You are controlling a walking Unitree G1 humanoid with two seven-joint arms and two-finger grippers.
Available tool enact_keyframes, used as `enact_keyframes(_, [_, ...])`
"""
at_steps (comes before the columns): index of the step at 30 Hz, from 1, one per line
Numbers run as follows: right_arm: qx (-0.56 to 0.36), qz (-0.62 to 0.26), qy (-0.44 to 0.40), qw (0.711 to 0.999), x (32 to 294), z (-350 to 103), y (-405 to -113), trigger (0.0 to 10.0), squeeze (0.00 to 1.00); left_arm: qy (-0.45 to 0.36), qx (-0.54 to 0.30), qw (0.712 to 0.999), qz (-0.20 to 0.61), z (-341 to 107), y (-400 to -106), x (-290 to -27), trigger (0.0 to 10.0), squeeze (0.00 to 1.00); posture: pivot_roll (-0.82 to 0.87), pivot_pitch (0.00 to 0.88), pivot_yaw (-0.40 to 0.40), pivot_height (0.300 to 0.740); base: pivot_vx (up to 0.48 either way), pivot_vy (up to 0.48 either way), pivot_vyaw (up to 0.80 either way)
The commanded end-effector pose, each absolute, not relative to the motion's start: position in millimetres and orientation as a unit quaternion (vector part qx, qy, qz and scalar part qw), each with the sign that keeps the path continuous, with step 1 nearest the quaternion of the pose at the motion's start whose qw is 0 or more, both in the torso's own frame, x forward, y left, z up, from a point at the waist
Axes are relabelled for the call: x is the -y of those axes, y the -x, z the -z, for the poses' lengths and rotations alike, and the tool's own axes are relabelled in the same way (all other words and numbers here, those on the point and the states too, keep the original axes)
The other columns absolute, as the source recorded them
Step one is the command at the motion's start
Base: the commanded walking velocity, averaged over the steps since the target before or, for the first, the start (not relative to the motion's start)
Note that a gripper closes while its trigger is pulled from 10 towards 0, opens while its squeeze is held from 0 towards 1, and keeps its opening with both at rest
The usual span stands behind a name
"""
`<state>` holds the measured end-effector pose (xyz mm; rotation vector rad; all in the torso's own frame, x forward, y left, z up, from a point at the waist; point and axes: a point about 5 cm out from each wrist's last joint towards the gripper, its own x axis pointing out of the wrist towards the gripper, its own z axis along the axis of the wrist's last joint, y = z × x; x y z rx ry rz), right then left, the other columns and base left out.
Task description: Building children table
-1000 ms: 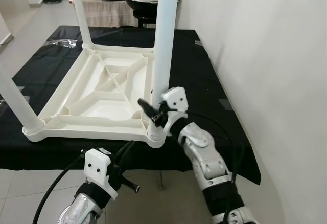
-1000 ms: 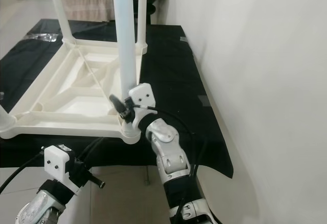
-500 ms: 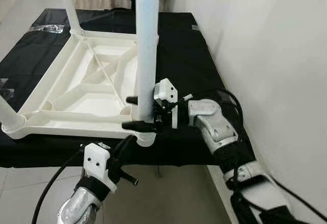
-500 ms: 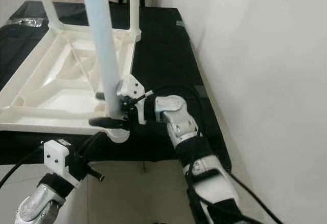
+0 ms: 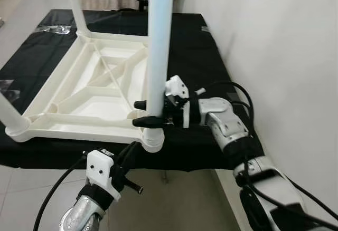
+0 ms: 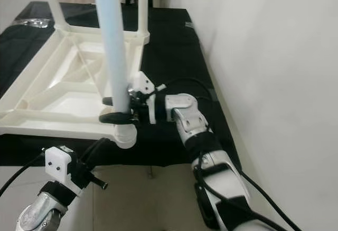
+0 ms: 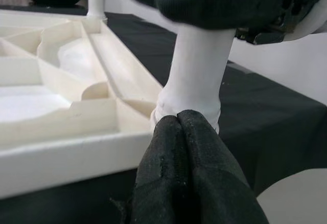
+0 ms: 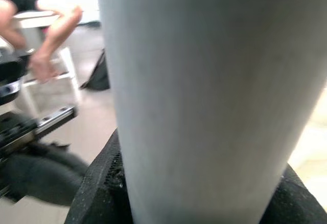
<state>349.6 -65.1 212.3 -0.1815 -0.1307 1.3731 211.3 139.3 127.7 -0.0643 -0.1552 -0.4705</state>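
Observation:
A white plastic children's table [image 5: 100, 91] lies upside down on a black cloth [image 5: 200, 57]. Its near right leg [image 5: 158, 41] stands upright in the corner socket [image 5: 152, 141]. My right gripper [image 5: 147, 113] reaches in from the right and is shut on this leg just above the socket, one black finger on each side. The leg [image 8: 204, 96] sits close between those fingers in the right wrist view. My left gripper [image 5: 129, 152] is below the cloth's front edge, shut and empty. Its fingertips [image 7: 179, 127] point up at the socket's base.
Other legs stand at the far corner [image 5: 76, 7] and the near left corner [image 5: 10, 117]. A white wall [image 5: 285, 57] runs close along the right. Tiled floor [image 5: 174, 204] lies below the front edge. A person [image 8: 46, 29] sits in the background of the right wrist view.
The right gripper has swung from a tilted pose beside the leg to lie sideways and has shut around it. The camera has shifted a little. The left gripper has stayed put.

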Motion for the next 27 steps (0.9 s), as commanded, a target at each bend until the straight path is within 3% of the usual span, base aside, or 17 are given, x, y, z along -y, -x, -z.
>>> enact_keyframes(1, [0.065, -0.593, 0.081, 0.798, 76, -214, -354, 0.0, 0.00, 0.034, 0.077, 0.968, 0.236, -128, -209, -137, 10.0, 0.00, 0.04, 0.186, -0.091, 0.740, 0.000, 0.000, 0.00])
enact_keyframes(2, [0.057, -0.554, 0.057, 0.828, 75, -209, -353, 0.0, 0.00, 0.034, 0.077, 0.968, 0.236, -128, -208, -137, 10.0, 0.00, 0.04, 0.190, -0.101, 0.740, 0.000, 0.000, 0.00])
enact_keyframes(4, [0.057, -0.554, 0.057, 0.828, 75, -209, -353, 0.0, 0.00, 0.034, 0.077, 0.968, 0.236, -128, -208, -137, 10.0, 0.00, 0.04, 0.190, -0.101, 0.740, 0.000, 0.000, 0.00])
enact_keyframes(5, [0.020, -0.445, 0.029, 0.895, 59, -180, -341, 0.0, 0.00, 0.034, 0.077, 0.968, 0.236, -129, -209, -138, 10.0, 0.00, 0.03, 0.188, -0.099, 0.740, 0.000, 0.000, 0.00])
enact_keyframes(6, [-0.012, -0.381, 0.009, 0.924, 43, -154, -321, 0.0, 0.00, 0.034, 0.078, 0.968, 0.237, -129, -210, -138, 10.0, 0.00, 0.03, 0.196, -0.091, 0.740, 0.000, 0.000, 0.00])
enact_keyframes(9, [-0.022, -0.346, 0.002, 0.938, 26, -140, -303, 0.0, 0.00, 0.031, 0.080, 0.968, 0.238, -129, -212, -140, 10.0, 0.00, 0.02, 0.180, -0.083, 0.740, 0.000, 0.000, 0.00])
enact_keyframes(17, [0.009, -0.368, 0.023, 0.929, 23, -153, -321, 0.0, 0.00, 0.028, 0.082, 0.968, 0.234, -127, -217, -140, 10.0, 0.00, 0.03, 0.148, -0.091, 0.740, 0.000, 0.000, 0.00])
enact_keyframes(18, [0.014, -0.367, 0.020, 0.930, 22, -157, -324, 3.2, 0.00, 0.026, 0.084, 0.969, 0.230, -127, -217, -141, 10.0, 0.00, 0.03, 0.148, -0.091, 0.740, 0.000, 0.000, 0.00])
enact_keyframes(20, [0.017, -0.364, 0.016, 0.931, 21, -161, -325, 3.2, 0.00, 0.025, 0.085, 0.970, 0.227, -127, -218, -141, 10.0, 0.00, 0.03, 0.143, -0.089, 0.740, 0.000, 0.000, 0.00])
enact_keyframes(21, [0.028, -0.384, 0.012, 0.923, 19, -167, -327, 10.0, 0.00, 0.025, 0.085, 0.970, 0.225, -127, -218, -141, 10.0, 0.00, 0.04, 0.139, -0.088, 0.740, 0.000, 0.000, 0.00])
enact_keyframes(22, [0.028, -0.384, 0.012, 0.923, 19, -167, -327, 10.0, 0.00, 0.025, 0.085, 0.970, 0.225, -127, -218, -141, 10.0, 0.00, 0.04, 0.139, -0.088, 0.740, 0.000, 0.000, 0.00])
enact_keyframes(23, [0.034, -0.388, 0.011, 0.921, 18, -173, -325, 10.0, 1.00, 0.025, 0.085, 0.971, 0.224, -127, -218, -142, 10.0, 0.00, 0.04, 0.139, -0.088, 0.740, 0.000, 0.000, 0.00])
enact_keyframes(25, [0.057, -0.454, 0.000, 0.889, 19, -191, -327, 10.0, 1.00, 0.025, 0.083, 0.970, 0.225, -127, -219, -142, 10.0, 0.00, 0.04, 0.135, -0.087, 0.740, 0.000, 0.000, 0.00])
enact_keyframes(27, [0.057, -0.454, 0.000, 0.889, 19, -191, -327, 10.0, 1.00, 0.025, 0.083, 0.970, 0.225, -127, -219, -142, 10.0, 0.00, 0.04, 0.135, -0.087, 0.740, 0.000, 0.000, 0.00])
